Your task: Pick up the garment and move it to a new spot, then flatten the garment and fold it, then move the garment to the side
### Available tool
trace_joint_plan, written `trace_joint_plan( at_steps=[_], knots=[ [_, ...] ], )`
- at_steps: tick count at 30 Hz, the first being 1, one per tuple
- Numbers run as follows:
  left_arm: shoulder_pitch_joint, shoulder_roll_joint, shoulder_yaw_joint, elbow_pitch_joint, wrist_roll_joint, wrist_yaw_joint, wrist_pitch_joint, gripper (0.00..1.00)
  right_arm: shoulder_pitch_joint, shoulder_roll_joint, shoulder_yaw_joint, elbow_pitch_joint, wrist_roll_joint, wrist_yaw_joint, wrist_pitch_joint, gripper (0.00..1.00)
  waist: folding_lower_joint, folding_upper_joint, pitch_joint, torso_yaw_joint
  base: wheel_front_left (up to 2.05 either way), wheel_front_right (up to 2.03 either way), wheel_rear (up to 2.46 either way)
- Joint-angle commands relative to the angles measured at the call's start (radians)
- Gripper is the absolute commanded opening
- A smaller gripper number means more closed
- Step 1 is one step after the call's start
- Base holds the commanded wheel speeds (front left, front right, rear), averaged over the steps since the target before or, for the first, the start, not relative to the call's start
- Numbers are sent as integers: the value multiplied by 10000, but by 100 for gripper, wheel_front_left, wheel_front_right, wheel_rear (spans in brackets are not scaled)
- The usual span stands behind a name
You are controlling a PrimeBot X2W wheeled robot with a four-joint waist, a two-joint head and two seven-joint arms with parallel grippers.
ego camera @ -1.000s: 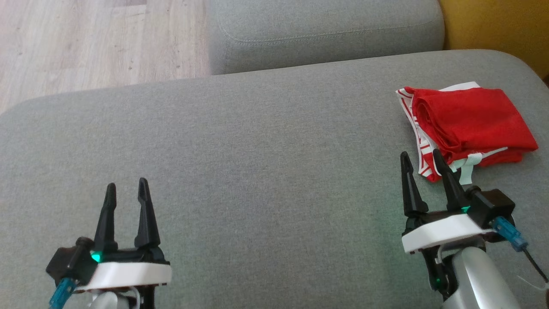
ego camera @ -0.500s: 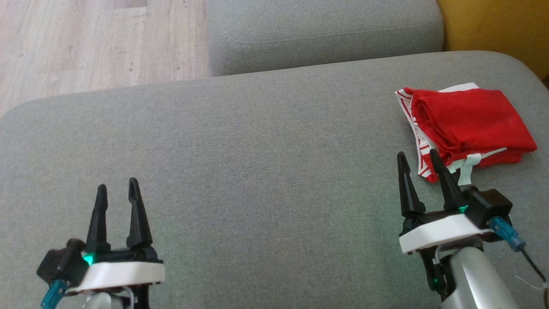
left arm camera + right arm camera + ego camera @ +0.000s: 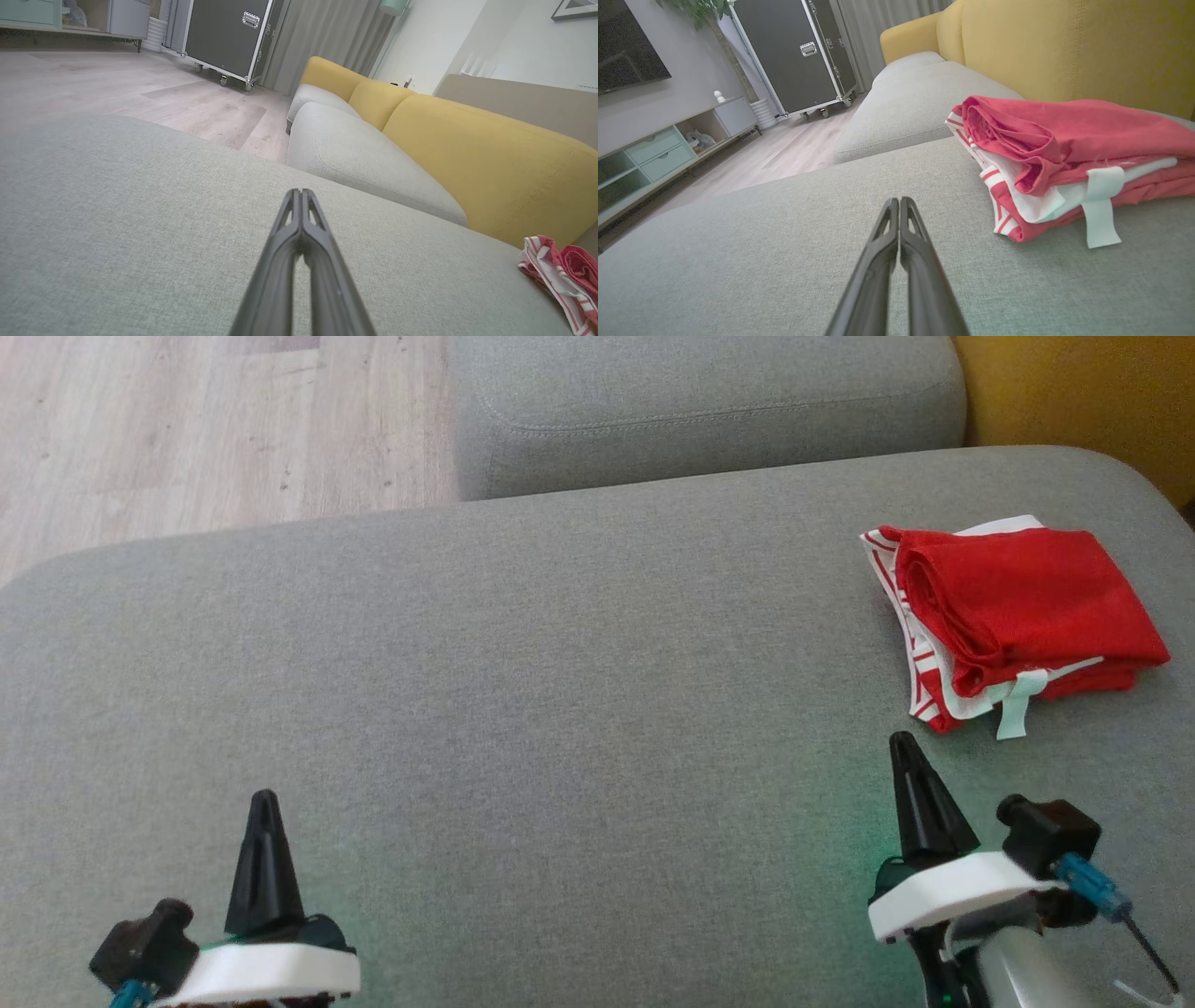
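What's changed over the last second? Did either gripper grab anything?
Both the left gripper and right gripper snapped shut on nothing and drew back toward the robot; the right one now sits clear of the garment. The garment stayed folded at the right of the grey cushion.

The garment [image 3: 1022, 607] is bright red cloth with white trim and a red-and-white striped layer. It lies folded into a compact, roughly rectangular bundle of several layers. The plain red layer is on top, and its rounded fold faces the head view's left. The striped layer peeks out beneath along that left edge and the near edge. A white tab [image 3: 1016, 709] hangs from the near edge onto the grey sofa cushion [image 3: 560, 663]. The bundle rests flat at the cushion's far right, near the yellow backrest [image 3: 1074, 401].
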Motion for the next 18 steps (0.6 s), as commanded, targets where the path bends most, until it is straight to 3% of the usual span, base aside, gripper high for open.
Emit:
trace_joint_plan(
  at_steps=[1,18],
  knots=[
    [-428,18,65,-336,-306,1,70,0,-469,-42,-92,-385,377,-1,98,0,0,0,-2,8,0,0,0],
    [-548,33,211,-333,-1963,3,561,0,-433,-87,-343,-582,2317,-2,541,0,0,0,-17,62,0,0,0]
  ],
)
